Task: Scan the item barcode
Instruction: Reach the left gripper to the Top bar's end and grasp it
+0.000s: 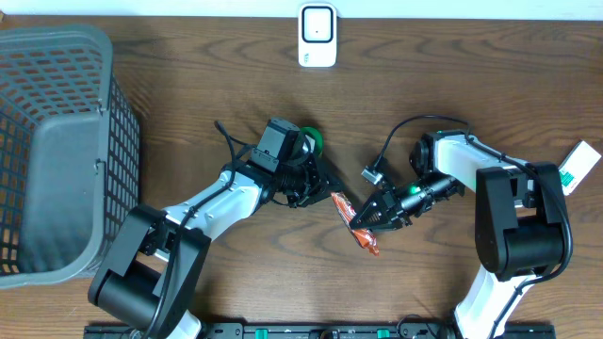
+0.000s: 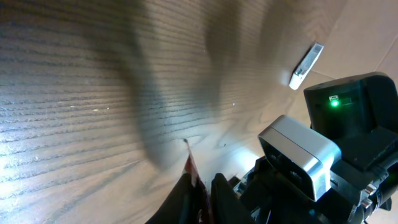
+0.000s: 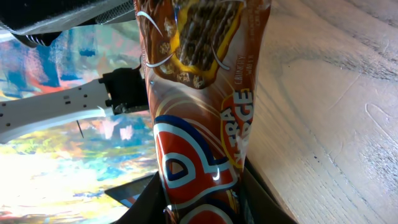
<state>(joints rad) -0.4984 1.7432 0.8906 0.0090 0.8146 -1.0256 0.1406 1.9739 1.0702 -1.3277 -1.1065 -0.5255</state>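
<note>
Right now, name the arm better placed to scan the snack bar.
Left, probably. The left fingers and right fingers both pinch the snack bar, but the left arm sits closer to the scanner.

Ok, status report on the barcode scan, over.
Left gripper shut on snack bar, far end. Right gripper shut on its middle. Scanner at far table edge, bare wood between.

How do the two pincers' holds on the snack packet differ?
The left pincer pinches the snack packet at its far end; the right pincer clamps it nearer the middle. The left pincer reaches from the left, the right pincer from the right. Both are shut on it.
</note>
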